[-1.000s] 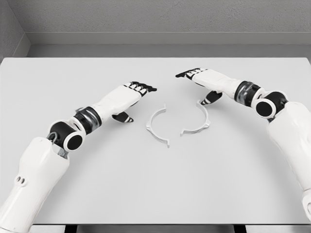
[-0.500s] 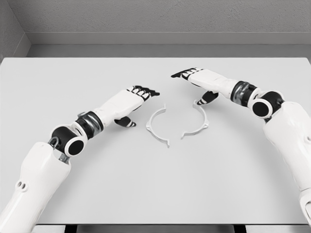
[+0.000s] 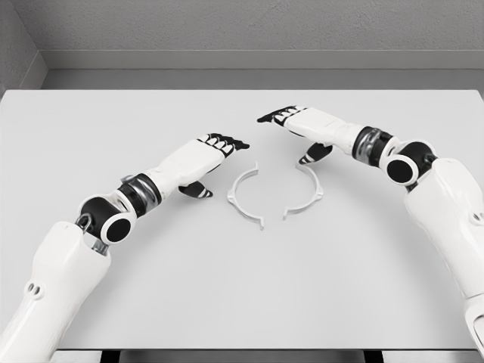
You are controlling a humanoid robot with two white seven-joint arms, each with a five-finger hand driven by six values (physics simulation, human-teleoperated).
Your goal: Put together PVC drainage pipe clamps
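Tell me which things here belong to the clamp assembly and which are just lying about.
For the job:
left clamp half
right clamp half
left hand, open
right hand, open

Just there:
table only; nothing else lies on it

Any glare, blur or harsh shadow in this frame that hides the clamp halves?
Head view: even, diffuse light, no glare; sharp throughout. The white left clamp half and right clamp half have low contrast against the pale table, with only faint shadows.
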